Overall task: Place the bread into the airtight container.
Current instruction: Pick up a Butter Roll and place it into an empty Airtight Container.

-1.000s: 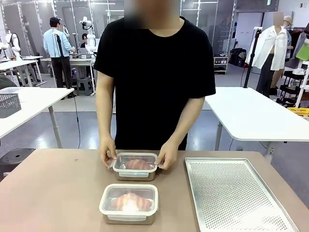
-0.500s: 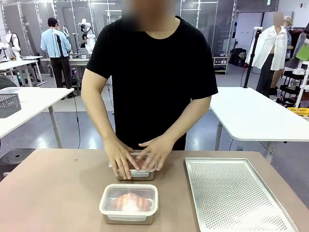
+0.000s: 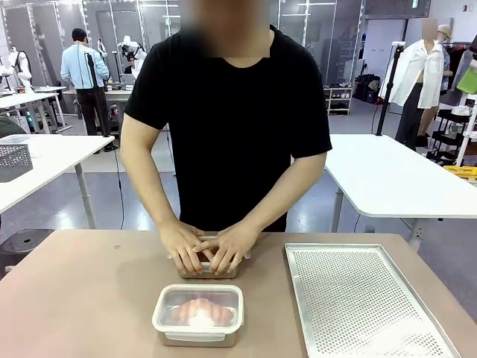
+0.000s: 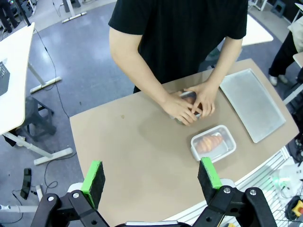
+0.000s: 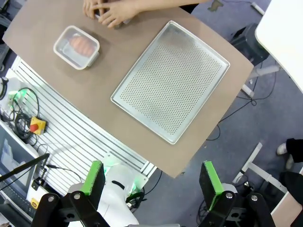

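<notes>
The far container [image 3: 209,266] was mostly hidden under the person's two hands, the left hand [image 3: 181,247] and the right hand [image 3: 231,248], which lay flat and overlapping on its lid; only a strip of its metal wall showed below the fingers, and whatever it held could not be made out. The person's head was cut off at the top of the front view.

Two containers stood on the brown table [image 3: 82,298]. The near container [image 3: 199,314], just in front of the far one on the robot's side, was rectangular with rounded corners, a metal body and a translucent lid with a pale rim. One bread [image 3: 200,310], orange-brown and ridged, lay inside it under the lid.

One perforated metal tray [image 3: 365,298], flat and rectangular with a raised rim, lay beside the near container, toward the robot's right.

Both grippers hung well above the table: the left gripper [image 4: 152,178] and the right gripper [image 5: 152,178] each had green pads spread wide with nothing between them.
</notes>
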Controlling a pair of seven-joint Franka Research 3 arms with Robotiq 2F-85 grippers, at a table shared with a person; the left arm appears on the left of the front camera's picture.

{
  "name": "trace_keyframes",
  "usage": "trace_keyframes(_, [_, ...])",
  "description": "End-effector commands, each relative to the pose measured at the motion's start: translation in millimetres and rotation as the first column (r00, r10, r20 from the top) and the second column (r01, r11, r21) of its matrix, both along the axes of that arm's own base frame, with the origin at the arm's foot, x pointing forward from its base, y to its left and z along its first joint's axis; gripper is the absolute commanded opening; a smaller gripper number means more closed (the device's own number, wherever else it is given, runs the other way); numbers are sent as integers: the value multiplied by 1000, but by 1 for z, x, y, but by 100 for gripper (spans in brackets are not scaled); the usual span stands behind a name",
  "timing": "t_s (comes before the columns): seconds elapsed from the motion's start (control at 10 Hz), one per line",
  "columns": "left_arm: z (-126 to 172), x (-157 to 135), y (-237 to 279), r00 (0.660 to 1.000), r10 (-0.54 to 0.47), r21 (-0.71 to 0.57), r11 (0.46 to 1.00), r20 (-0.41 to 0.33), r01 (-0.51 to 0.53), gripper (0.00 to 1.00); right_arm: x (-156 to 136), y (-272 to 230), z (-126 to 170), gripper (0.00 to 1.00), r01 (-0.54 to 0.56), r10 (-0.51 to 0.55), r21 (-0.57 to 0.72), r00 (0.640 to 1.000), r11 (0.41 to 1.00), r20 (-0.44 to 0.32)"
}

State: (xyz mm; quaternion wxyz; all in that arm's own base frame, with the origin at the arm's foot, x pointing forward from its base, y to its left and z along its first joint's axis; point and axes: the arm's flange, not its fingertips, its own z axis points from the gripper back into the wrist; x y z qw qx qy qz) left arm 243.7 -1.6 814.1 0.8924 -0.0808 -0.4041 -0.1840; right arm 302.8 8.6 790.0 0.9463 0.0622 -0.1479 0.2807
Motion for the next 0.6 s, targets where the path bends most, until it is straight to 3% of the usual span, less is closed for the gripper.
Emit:
trace_keyframes(0.0, [2,0,1,1000,-2,10,1000,3,2,100,-1,-3,0,100,-8,8,-8,1000,1000,5])
trace_keyframes(0.5, [2,0,1,1000,-2,10,1000,3,2,100,-1,-3,0,100,-8,8,-8,1000,1000,5])
